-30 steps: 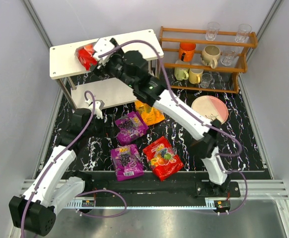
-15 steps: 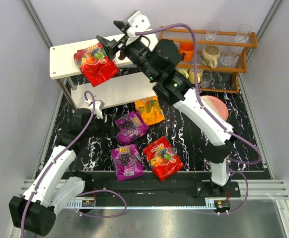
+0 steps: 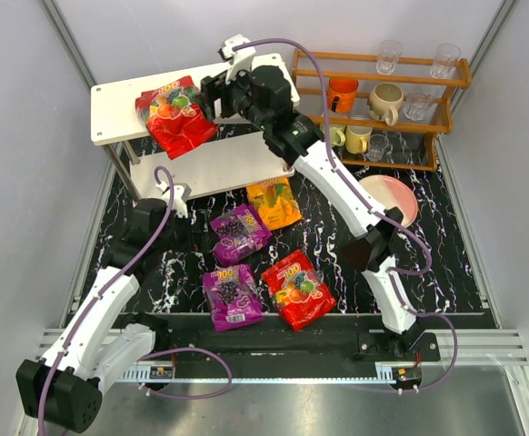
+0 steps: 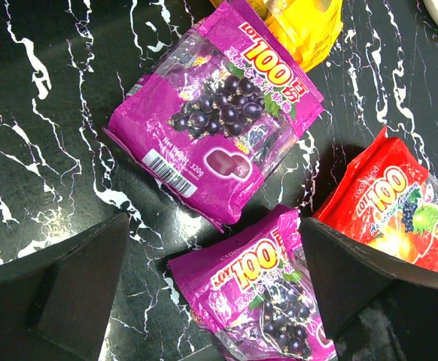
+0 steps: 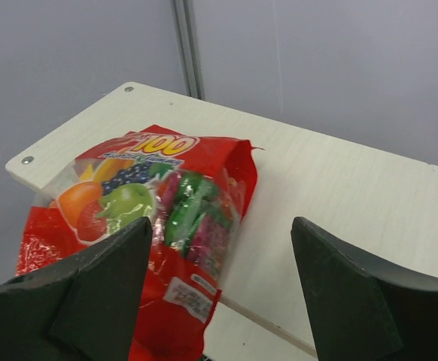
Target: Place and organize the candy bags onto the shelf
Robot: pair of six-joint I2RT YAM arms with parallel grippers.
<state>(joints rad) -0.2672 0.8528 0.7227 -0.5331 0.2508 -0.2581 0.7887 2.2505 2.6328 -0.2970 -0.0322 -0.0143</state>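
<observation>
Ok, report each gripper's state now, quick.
Left gripper: jaws open, empty, above two purple glossy candy bags.
Right gripper: jaws open, empty, next to the red glossy candy bag lying on the white two-tier shelf.

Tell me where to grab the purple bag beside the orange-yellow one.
Probably pinch the barcode end of the purple bag, from above with the left gripper. It lies flat; that end faces bare table, while the orange-yellow bag crowds the other end.

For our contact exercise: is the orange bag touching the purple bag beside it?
Touching. Left wrist view: the purple bag and the orange bag overlap at their edges, no table showing between.
</observation>
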